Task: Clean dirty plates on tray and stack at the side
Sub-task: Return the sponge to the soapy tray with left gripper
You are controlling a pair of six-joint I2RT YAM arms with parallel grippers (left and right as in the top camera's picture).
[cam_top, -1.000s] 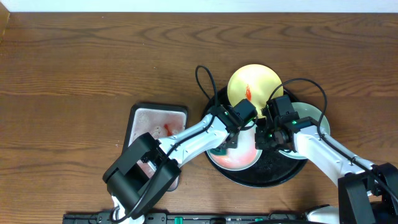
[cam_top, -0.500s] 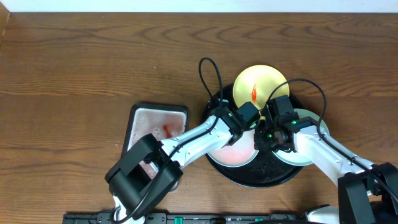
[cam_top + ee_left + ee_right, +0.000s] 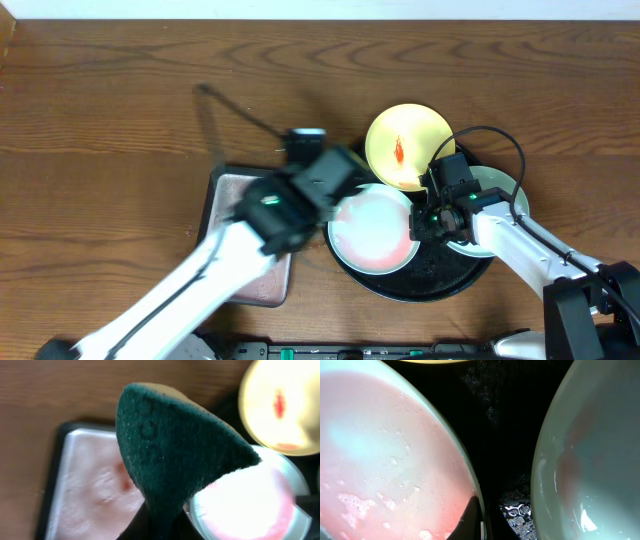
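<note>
**Overhead:** The round black tray [image 3: 432, 283] sits on the wooden desk [image 3: 120, 100]. A yellow plate [image 3: 405, 145] with a red streak lies at the tray's far edge and overhangs the rim. A pink-filmed plate [image 3: 372, 228] lies in the tray's left half. A mint plate [image 3: 500, 192] lies in the right half, partly under the right arm. The right hand [image 3: 436, 216] is between these two plates, over the tray's middle. A grey tray [image 3: 225, 190] with a pinkish wet floor is just left of the black tray. The left hand [image 3: 325, 178] is blurred and hangs above the gap between the two trays.

**Left wrist:** The left hand [image 3: 155, 521] is pinched onto a dark teal sponge [image 3: 175, 450], which stands up in front of the lens. Behind the sponge are the grey tray [image 3: 80, 475] at left, the pink-filmed plate [image 3: 250, 505] at lower right and the yellow plate [image 3: 285, 405] at upper right.

**Right wrist:** The right hand [image 3: 477, 520] is closed narrow, and its dark tip touches the rim of the pink-filmed plate [image 3: 380, 450]. It is not clear whether the hand actually grips that rim. Wet black tray [image 3: 505, 435] floor separates this plate from the mint plate [image 3: 590, 450].
</note>
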